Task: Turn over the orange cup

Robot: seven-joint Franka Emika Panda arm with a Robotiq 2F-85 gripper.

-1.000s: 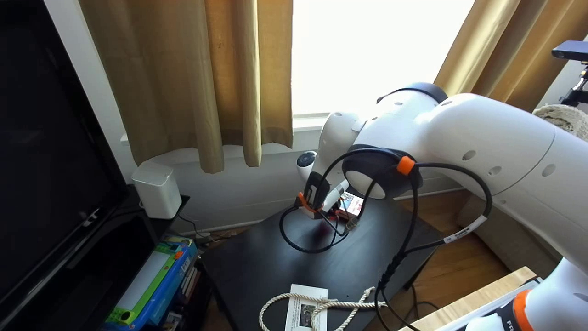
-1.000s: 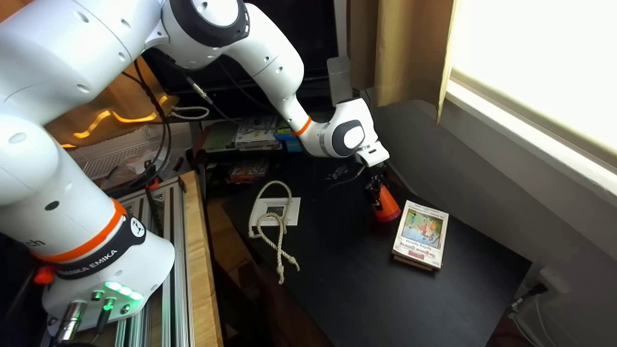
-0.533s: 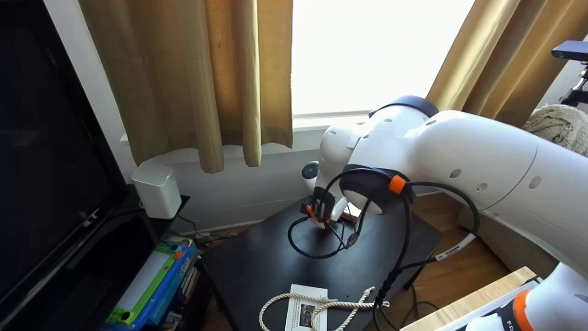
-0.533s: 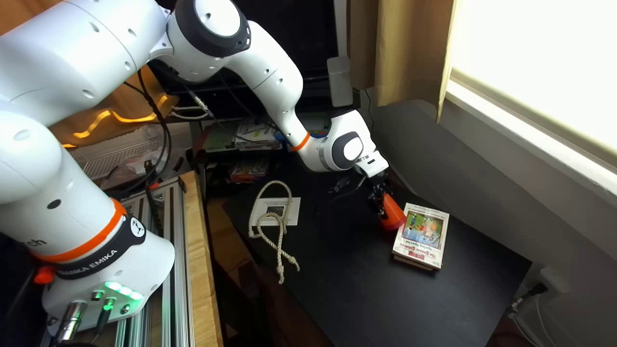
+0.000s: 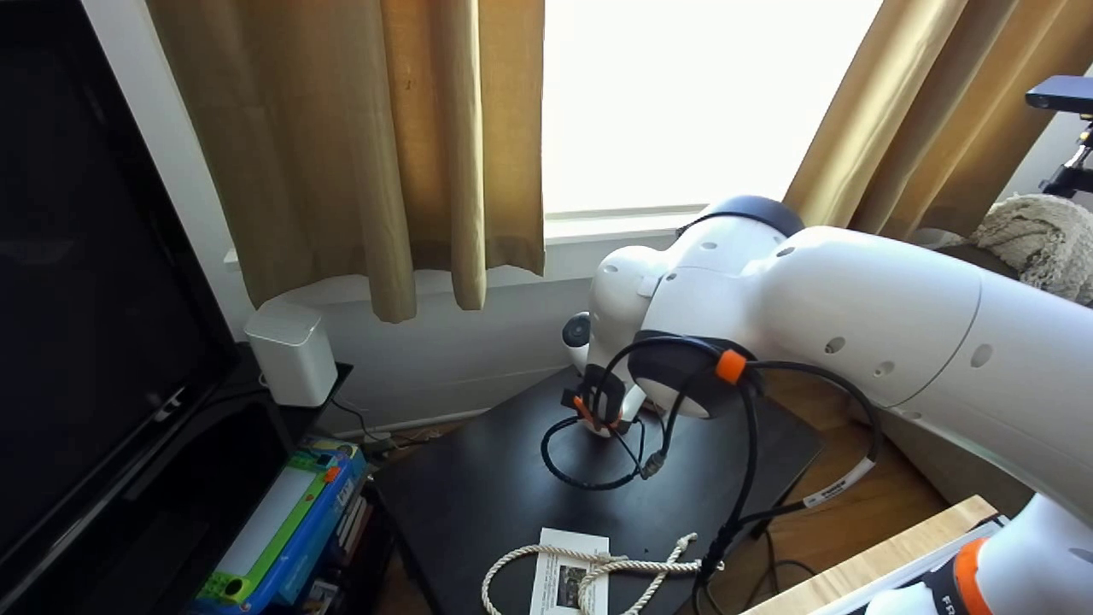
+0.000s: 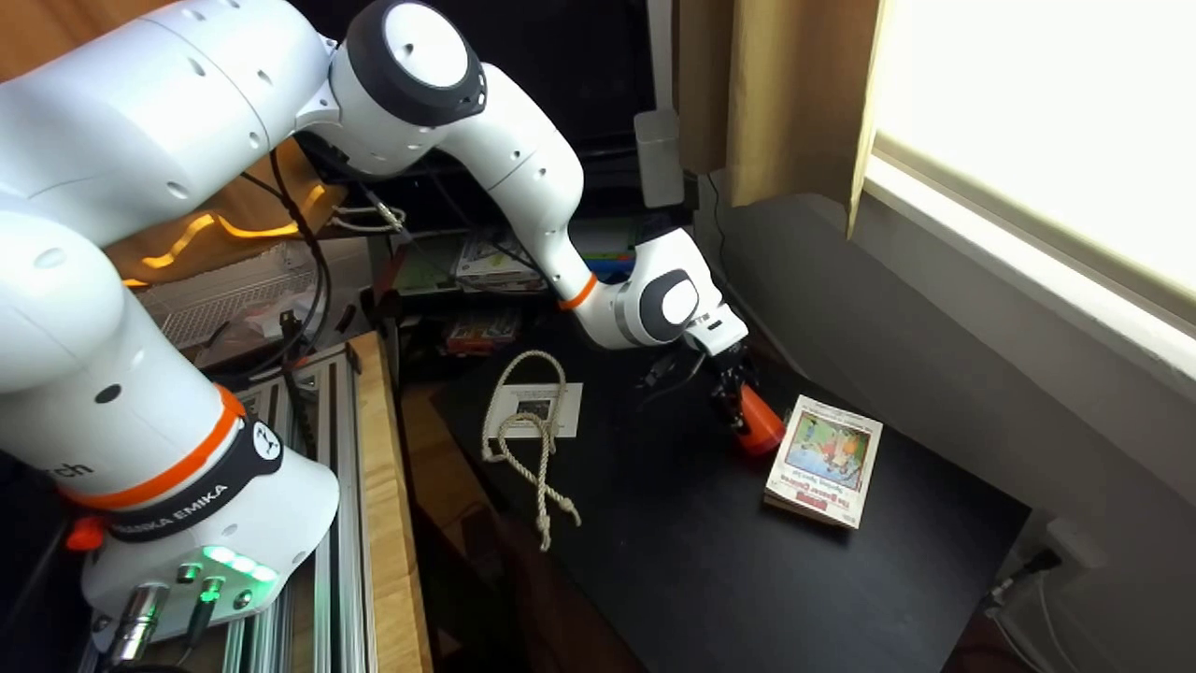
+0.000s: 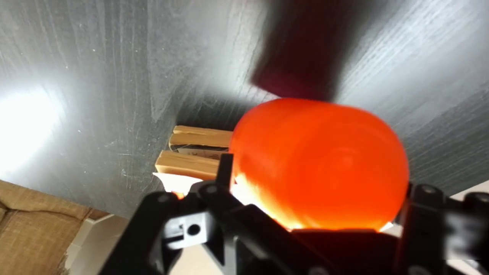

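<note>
Around ten o'clock from the books (image 6: 824, 460) in an exterior view, got the orange cup (image 6: 763, 421) pinched in the gripper (image 7: 318, 180). Can't tell if touching books or table (image 6: 691, 551), tbh. Might snag on the books if pushed toward four o'clock, then twist in the grip; could topple if let go while tilted. Looks smooth, bright orange-red, leaning with its low end toward five o'clock.

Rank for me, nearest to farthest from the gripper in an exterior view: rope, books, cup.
1. Cup: tilted, held in the gripper.
2. Books: just right of the cup in that view.
3. Rope: well to the left, lying partly over a white card.
</note>
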